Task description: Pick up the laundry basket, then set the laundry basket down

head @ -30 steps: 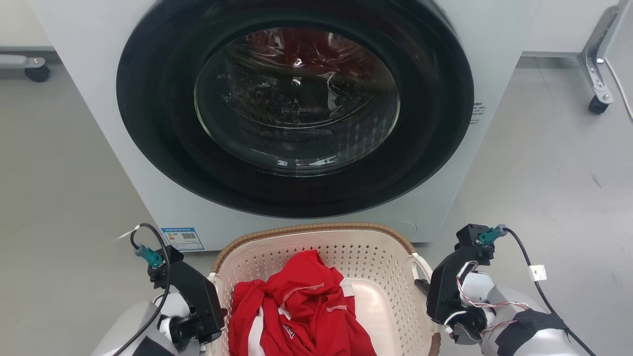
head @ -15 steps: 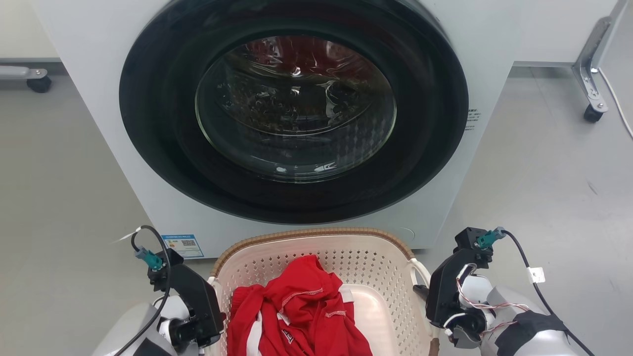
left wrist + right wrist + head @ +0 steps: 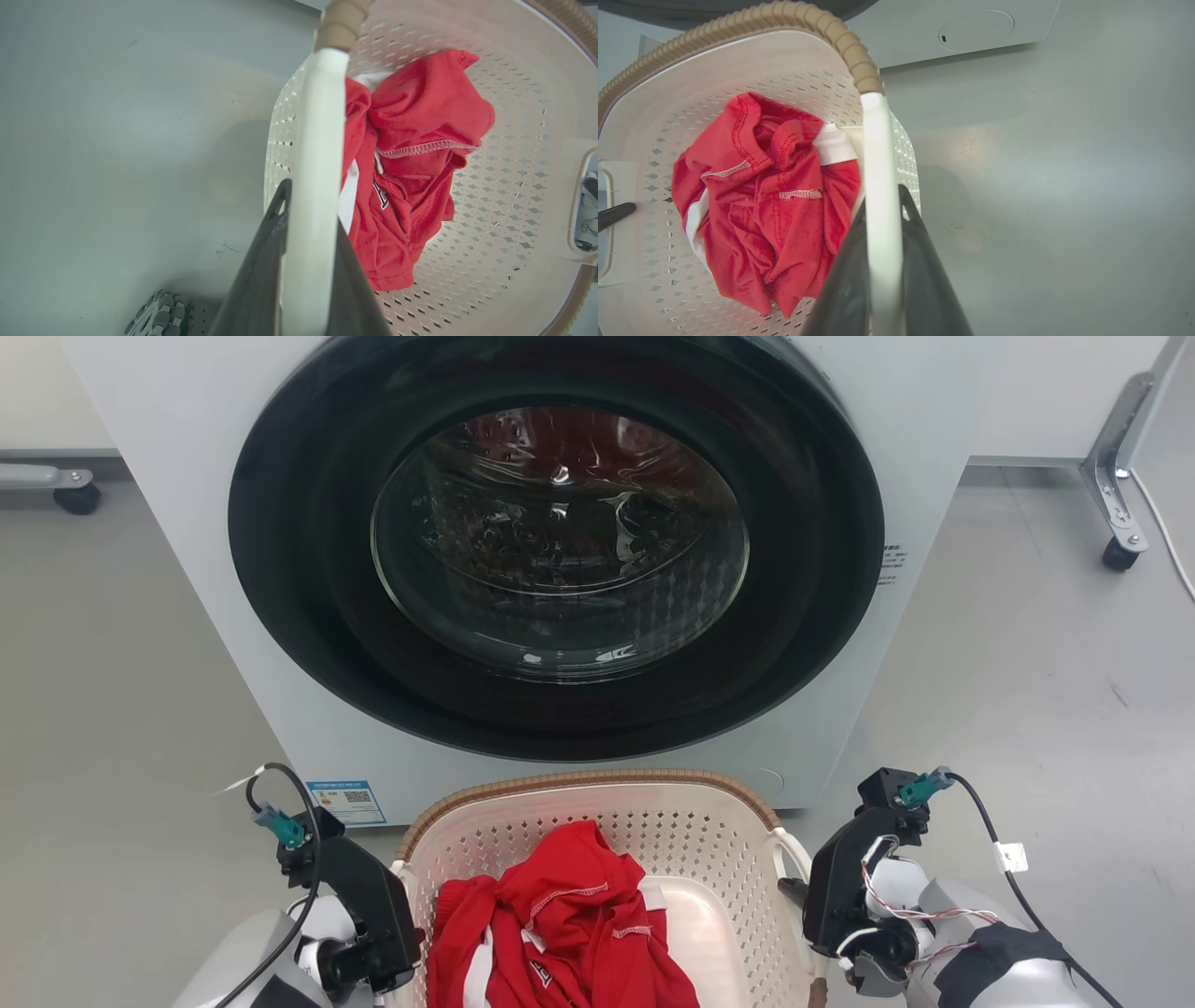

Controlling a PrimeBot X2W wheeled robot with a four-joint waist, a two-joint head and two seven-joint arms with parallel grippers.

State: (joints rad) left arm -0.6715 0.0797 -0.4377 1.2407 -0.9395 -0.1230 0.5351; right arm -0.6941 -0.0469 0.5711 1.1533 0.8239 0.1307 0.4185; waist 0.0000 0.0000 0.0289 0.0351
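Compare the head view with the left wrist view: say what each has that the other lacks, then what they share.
Head view adds: the washing machine with its round glass door, a blue label low on its front, and a caster on the floor at far right.
Left wrist view adds the grip up close: the left gripper shut on the white side handle, one dark finger on each side.
Both share: the laundry basket, the red garment inside it, and the grey floor.
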